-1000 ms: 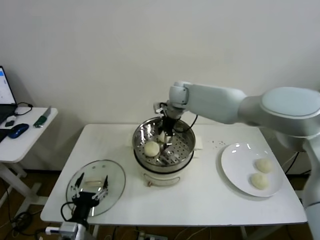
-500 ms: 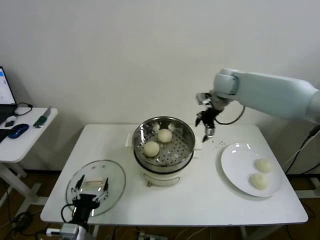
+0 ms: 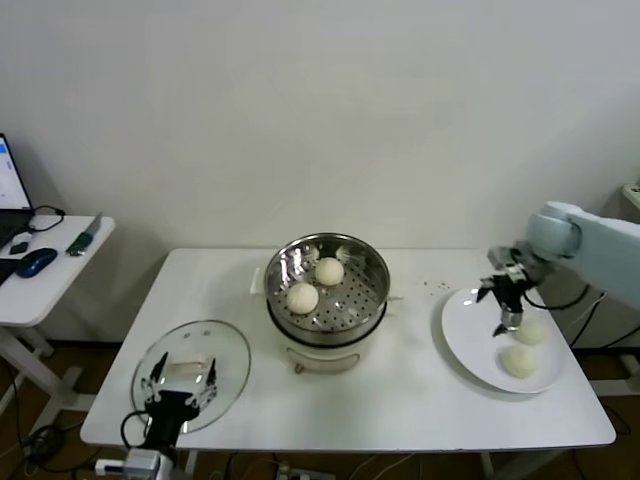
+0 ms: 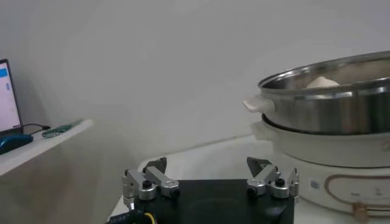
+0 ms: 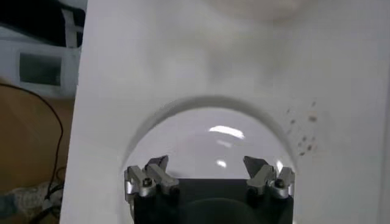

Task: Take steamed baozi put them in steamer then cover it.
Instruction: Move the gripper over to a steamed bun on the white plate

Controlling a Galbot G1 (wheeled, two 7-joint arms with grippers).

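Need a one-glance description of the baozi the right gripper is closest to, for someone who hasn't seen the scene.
Start at the white table and find the flat white plate on its right side, right of the steamer. Two baozi lie on it; the right gripper hangs open beside the rear baozi. Its neighbour, the front baozi, sits nearer the table's front edge.

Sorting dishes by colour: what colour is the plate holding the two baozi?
The plate is plain glossy white, clearest in the head view.

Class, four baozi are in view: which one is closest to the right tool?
The far baozi on the white plate, just beside the open right tool; its platemate sits nearer the table's front, and two lie in the steamer.
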